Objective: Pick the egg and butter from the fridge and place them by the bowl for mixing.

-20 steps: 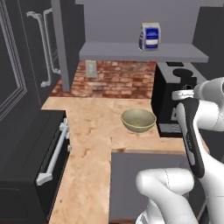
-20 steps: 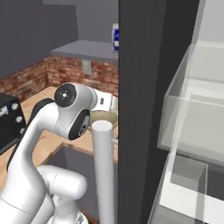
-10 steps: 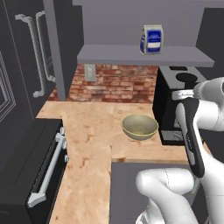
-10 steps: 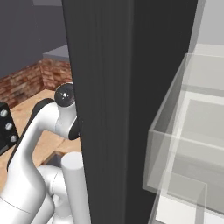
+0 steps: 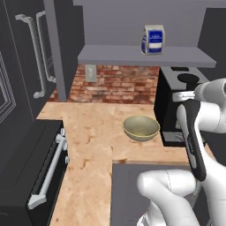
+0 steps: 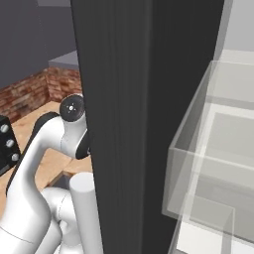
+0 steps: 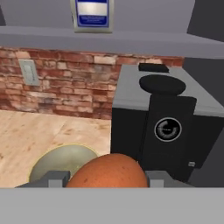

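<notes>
Jaws: part-way closed on the egg (image 7: pixel 108 171), which sits between the two fingertips; the gripper (image 7: pixel 107 178) holds it at the bottom of the hand view.
Egg: orange-brown, rounded top showing, its lower half hidden, so the exact contact points cannot be seen.
Bowl: olive-beige, on the wooden counter (image 5: pixel 88 128), just left of the coffee machine (image 5: pixel 174 106); in the hand view the bowl (image 7: pixel 61 162) lies just beyond and left of the egg, partly behind it.
Coffee machine: dark box at the right end of the counter, round dial on its front; it fills the right half of the hand view (image 7: pixel 168 127).
Shelf: grey shelf (image 5: pixel 145 56) over the brick wall (image 5: pixel 119 84), with a blue and white carton (image 5: pixel 153 39) on it.
Oven: dark, with a pale bar handle, near left on the counter (image 5: pixel 44 176).
Fridge: its dark door (image 6: pixel 144 124) stands close in the right base view, edge-on; clear drawers (image 6: pixel 213 163) show to its right.
Arm: white forearm (image 5: pixel 194 132) at the right, reaching forward towards the coffee machine.
Butter: I can't make it out anywhere.
Change: both base views have shifted as a whole since a second ago, so the base has moved; the bowl now sits slightly lower in the left base view, and the fridge door covers more of the right base view.
Grip change: none that I can tell.
</notes>
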Motion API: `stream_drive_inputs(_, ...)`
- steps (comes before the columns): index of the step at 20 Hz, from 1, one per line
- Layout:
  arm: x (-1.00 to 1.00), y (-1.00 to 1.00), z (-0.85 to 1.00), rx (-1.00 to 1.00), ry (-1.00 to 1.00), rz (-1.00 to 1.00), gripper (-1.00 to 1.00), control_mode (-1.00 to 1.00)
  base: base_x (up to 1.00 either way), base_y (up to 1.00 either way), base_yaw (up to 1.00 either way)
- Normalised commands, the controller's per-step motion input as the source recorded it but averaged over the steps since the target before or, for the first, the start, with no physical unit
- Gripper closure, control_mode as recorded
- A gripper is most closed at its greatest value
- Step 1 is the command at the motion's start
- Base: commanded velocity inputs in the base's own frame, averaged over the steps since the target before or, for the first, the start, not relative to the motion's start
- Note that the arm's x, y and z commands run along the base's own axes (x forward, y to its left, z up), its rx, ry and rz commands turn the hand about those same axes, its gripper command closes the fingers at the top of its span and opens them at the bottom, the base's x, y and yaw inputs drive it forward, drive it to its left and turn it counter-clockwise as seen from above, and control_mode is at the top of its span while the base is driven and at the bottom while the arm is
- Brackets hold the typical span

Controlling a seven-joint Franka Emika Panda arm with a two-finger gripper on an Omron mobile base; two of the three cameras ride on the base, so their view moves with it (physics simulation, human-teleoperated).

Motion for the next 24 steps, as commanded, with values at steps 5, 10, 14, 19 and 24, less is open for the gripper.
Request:
stream_drive_inputs(5,0.00,0.48,-0.01,-0.03,0.01,0.09,1.00,-1.00,0.00,0.00,0.00)
stream_drive_inputs(10,0.03,0.66,-0.05,-0.06,0.01,0.10,1.00,-1.00,0.00,0.00,0.00)
stream_drive_inputs(14,0.00,0.65,-0.12,-0.02,0.04,0.08,1.00,-1.00,0.00,0.00,0.00)
stream_drive_inputs(19,0.00,0.66,-0.12,-0.01,0.14,0.17,1.00,-1.00,0.00,0.00,0.00)
stream_drive_inputs(24,0.07,0.70,-0.14,-0.06,0.19,0.19,1.00,-1.00,0.00,0.00,0.00)
